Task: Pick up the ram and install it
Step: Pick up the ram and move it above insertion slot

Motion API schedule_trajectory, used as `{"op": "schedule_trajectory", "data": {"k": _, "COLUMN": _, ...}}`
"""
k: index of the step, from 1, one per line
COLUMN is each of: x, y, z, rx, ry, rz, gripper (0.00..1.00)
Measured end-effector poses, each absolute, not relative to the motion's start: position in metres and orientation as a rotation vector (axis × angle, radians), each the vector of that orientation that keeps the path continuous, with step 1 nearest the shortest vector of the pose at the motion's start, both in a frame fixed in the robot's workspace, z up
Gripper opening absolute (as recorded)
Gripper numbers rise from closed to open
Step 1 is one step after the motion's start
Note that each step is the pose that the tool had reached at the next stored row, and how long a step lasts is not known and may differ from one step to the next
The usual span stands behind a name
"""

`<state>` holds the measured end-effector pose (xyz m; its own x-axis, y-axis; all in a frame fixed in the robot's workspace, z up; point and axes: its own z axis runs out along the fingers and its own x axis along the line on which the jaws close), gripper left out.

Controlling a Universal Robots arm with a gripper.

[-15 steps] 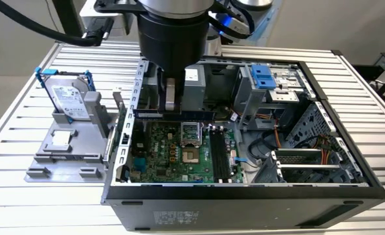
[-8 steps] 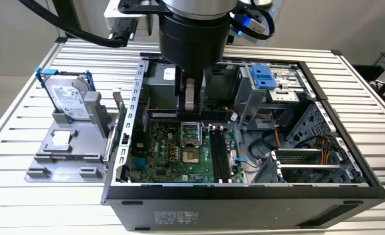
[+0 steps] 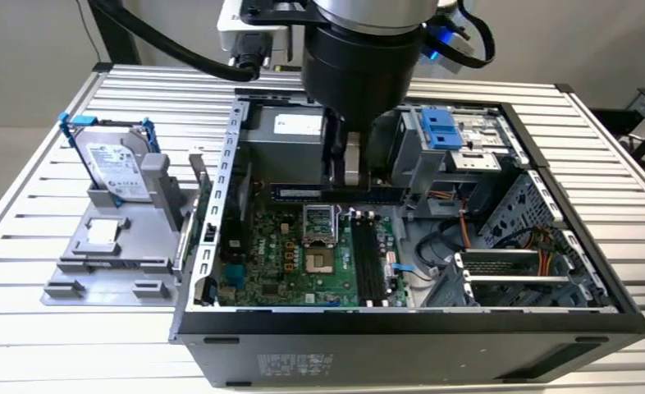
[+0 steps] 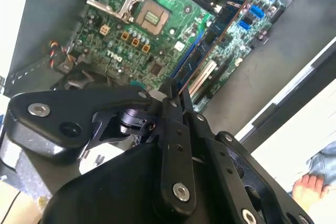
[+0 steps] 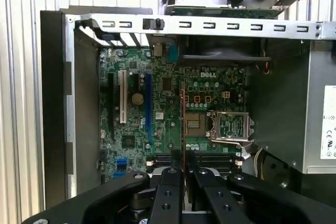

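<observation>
Slatted metal table (image 3: pixel 596 131), open computer case (image 3: pixel 410 325), jaws pinching ram (image 3: pixel 300 194) above motherboard (image 3: pixel 290 263), drive cage (image 3: pixel 421 168) just beside

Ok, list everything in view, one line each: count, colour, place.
table: one, silver, slatted, under everything
computer case: one, black and grey, open, on the table
motherboard: one, green, on the case floor
memory slots: several, black, on the motherboard
power supply: one, grey, in the case, far end in the exterior view
fixture: one, grey, on the table, at the exterior view's left of the case
hard drive: one, silver in a blue bracket, on the fixture
ram: one, dark, held above the motherboard inside the case
arm: one, black and silver, over the case
gripper: one, black, shut on the ram
</observation>
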<state>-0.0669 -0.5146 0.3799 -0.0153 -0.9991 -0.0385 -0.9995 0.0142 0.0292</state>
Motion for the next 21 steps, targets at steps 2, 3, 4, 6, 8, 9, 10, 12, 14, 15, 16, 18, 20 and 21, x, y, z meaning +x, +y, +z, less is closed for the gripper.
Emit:
{"op": "schedule_trajectory", "data": {"k": 2, "x": -0.061, "y": -0.515, "z": 0.380, "rx": -2.200, "ry": 2.232, "rz": 0.075, "gripper": 0.00}}
{"op": "schedule_trajectory", "data": {"k": 3, "x": -0.058, "y": -0.515, "z": 0.380, "rx": -2.200, "ry": 2.232, "rz": 0.075, "gripper": 0.00}}
{"op": "schedule_trajectory", "data": {"k": 4, "x": -0.055, "y": -0.514, "z": 0.380, "rx": -2.200, "ry": 2.232, "rz": 0.075, "gripper": 0.00}}
{"op": "schedule_trajectory", "data": {"k": 6, "x": -0.049, "y": -0.514, "z": 0.380, "rx": -2.200, "ry": 2.232, "rz": 0.075, "gripper": 0.00}}
{"op": "schedule_trajectory", "data": {"k": 8, "x": -0.043, "y": -0.514, "z": 0.380, "rx": -2.200, "ry": 2.232, "rz": 0.075, "gripper": 0.00}}
{"op": "schedule_trajectory", "data": {"k": 9, "x": -0.040, "y": -0.514, "z": 0.380, "rx": -2.200, "ry": 2.232, "rz": 0.075, "gripper": 0.00}}
{"op": "schedule_trajectory", "data": {"k": 10, "x": -0.037, "y": -0.514, "z": 0.380, "rx": -2.200, "ry": 2.232, "rz": 0.075, "gripper": 0.00}}
{"op": "schedule_trajectory", "data": {"k": 12, "x": -0.031, "y": -0.514, "z": 0.380, "rx": -2.200, "ry": 2.232, "rz": 0.075, "gripper": 0.00}}
{"op": "schedule_trajectory", "data": {"k": 14, "x": -0.025, "y": -0.514, "z": 0.380, "rx": -2.200, "ry": 2.232, "rz": 0.075, "gripper": 0.00}}
{"op": "schedule_trajectory", "data": {"k": 15, "x": -0.022, "y": -0.514, "z": 0.380, "rx": -2.200, "ry": 2.232, "rz": 0.075, "gripper": 0.00}}
{"op": "schedule_trajectory", "data": {"k": 16, "x": -0.019, "y": -0.514, "z": 0.380, "rx": -2.200, "ry": 2.232, "rz": 0.075, "gripper": 0.00}}
{"op": "schedule_trajectory", "data": {"k": 18, "x": -0.013, "y": -0.514, "z": 0.380, "rx": -2.200, "ry": 2.232, "rz": 0.075, "gripper": 0.00}}
{"op": "schedule_trajectory", "data": {"k": 20, "x": -0.007, "y": -0.514, "z": 0.380, "rx": -2.200, "ry": 2.232, "rz": 0.075, "gripper": 0.00}}
{"op": "schedule_trajectory", "data": {"k": 21, "x": -0.005, "y": -0.514, "z": 0.380, "rx": -2.200, "ry": 2.232, "rz": 0.075, "gripper": 0.00}}
